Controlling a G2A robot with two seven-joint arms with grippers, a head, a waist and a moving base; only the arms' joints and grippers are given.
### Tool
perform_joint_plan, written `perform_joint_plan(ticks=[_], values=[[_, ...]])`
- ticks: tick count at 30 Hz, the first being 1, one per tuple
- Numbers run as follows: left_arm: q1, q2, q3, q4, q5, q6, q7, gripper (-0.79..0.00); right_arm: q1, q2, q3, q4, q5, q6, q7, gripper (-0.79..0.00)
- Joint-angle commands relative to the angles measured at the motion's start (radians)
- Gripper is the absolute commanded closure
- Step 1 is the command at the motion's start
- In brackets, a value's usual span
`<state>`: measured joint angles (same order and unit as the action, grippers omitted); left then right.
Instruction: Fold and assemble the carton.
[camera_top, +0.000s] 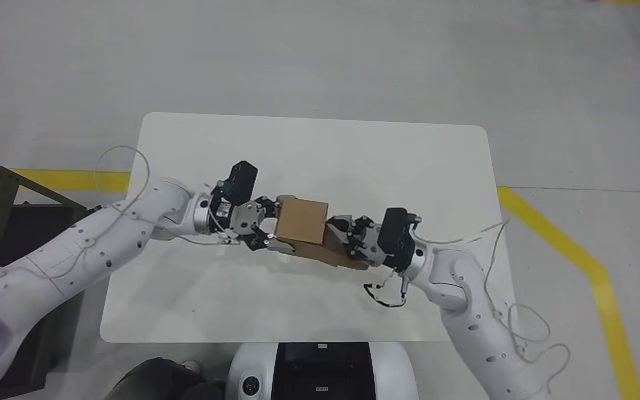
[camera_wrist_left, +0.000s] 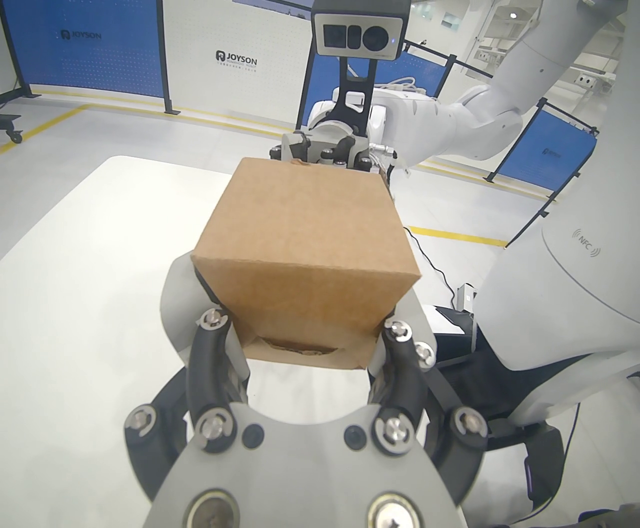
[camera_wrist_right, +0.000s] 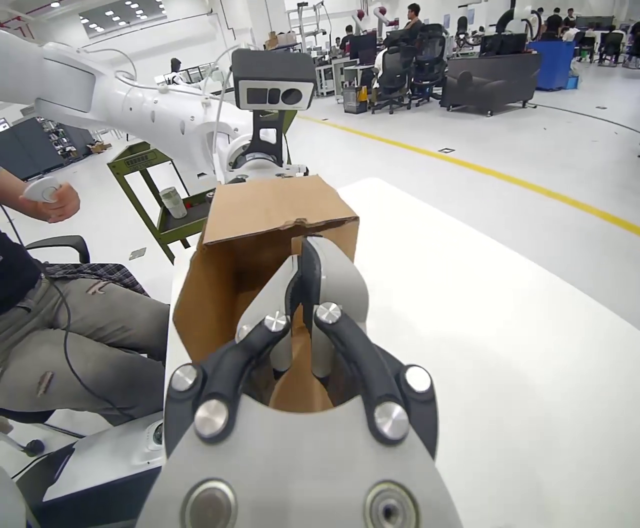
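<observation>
White rounded-corner table (camera_top: 420, 150) sits out on the pale grey polished floor (camera_top: 300, 60). A yellow painted floor stripe (camera_top: 65, 180) comes in at the table's nine o'clock, and a second yellow band (camera_top: 560, 235) angles off from three towards five o'clock. Off one side stand blue perforated partition panels (camera_wrist_left: 85, 50) on black posts. Off the other there's a green metal trolley (camera_wrist_right: 142, 162), black mesh office chairs (camera_wrist_right: 400, 75) and a dark cushioned bench (camera_wrist_right: 492, 82), with small ceiling spotlights (camera_wrist_right: 125, 15) glowing overhead.
</observation>
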<state>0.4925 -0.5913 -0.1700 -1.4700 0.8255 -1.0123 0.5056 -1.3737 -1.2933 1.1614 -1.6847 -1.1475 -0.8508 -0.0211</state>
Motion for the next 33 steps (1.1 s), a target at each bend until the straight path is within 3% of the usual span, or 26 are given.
perform_joint_plan(ticks=[1, 12, 24, 33], values=[[0.001, -0.003, 0.000, -0.001, 0.001, 0.000, -0.004, 0.000, 0.006, 0.000, -0.010, -0.001, 0.000, 0.003, 0.006, 0.000], [-0.004, -0.009, 0.000, 0.024, 0.001, 0.000, 0.007, 0.000, 0.018, 0.005, -0.025, -0.003, 0.018, 0.036, 0.014, 0.000], [-0.021, 0.004, 0.000, 0.113, -0.008, 0.000, 0.113, 0.000, -0.113, 0.034, 0.088, -0.134, 0.043, 0.063, -0.012, 0.000], [-0.023, -0.012, 0.000, 0.137, -0.049, 0.000, 0.117, 0.000, -0.170, 0.038, 0.017, -0.168, 0.073, 0.062, 0.027, 0.000]])
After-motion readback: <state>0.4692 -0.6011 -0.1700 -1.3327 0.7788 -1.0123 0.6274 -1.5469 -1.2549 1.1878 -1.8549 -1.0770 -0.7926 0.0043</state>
